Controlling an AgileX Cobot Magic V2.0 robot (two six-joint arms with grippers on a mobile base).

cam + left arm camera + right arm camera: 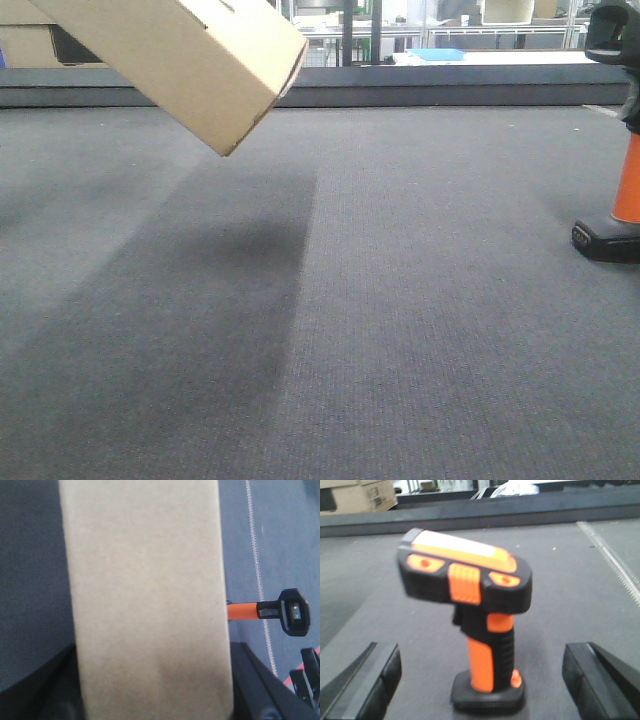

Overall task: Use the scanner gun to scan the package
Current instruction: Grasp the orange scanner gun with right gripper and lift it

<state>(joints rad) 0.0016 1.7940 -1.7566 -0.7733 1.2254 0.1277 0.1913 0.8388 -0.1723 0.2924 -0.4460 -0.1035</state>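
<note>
Closest to the front camera, the package [190, 55] hangs tilted in the air at upper left, clear of the grey desk [400, 330], while the scanner gun [627, 185] stands upright on its base at the far right edge. From the left wrist view we see the box filling the frame, with the left end effector [150, 695] clamped on two opposite sides and its dark fingers [47, 690] showing at either flank. No barcode label shows on any face we can see. We judge the box light and stiff, yet its smooth cardboard could slip or dent, so a moderate squeeze across the walls suits it. From the right wrist view, the right end effector [480, 665] is spread wide with nothing in it, the scanner framed between its fingers, untouched. We judge the scanner hard plastic, top-heavy on a small base, and best taken by the ribbed orange handle beneath the head.
</note>
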